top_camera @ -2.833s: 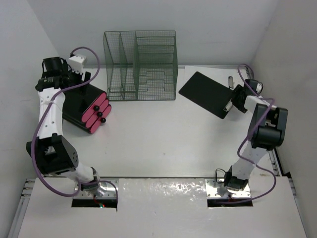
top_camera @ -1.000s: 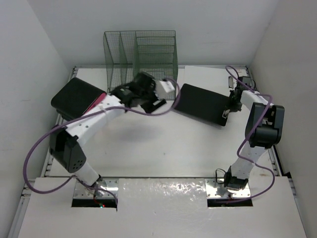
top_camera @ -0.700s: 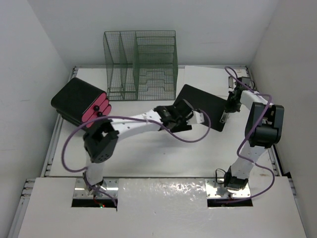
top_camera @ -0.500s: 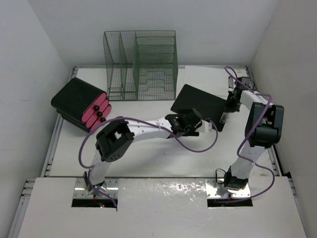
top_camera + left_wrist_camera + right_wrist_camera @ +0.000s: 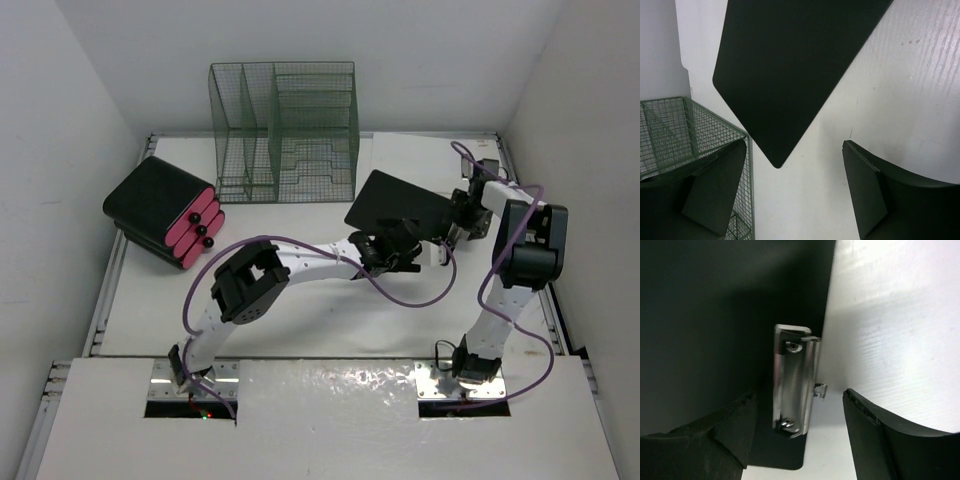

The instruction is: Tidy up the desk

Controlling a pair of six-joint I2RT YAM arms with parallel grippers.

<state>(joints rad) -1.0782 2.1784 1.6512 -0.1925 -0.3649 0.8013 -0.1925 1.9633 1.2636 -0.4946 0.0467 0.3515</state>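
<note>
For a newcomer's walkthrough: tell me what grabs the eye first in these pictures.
The left arm stretches across the desk to the black clipboard right of centre, its left gripper open at a corner, while the right gripper, open, straddles the metal clip. Then the green wire-mesh organizer at the back and the black-and-pink case at the left edge.

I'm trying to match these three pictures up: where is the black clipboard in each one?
Top external: black clipboard right of centre, beside the green wire rack.
Left wrist: fills the upper middle, one corner pointing down.
Right wrist: the dark left half, metal clip at centre.
Shared landmark: the white desk under it.
</note>
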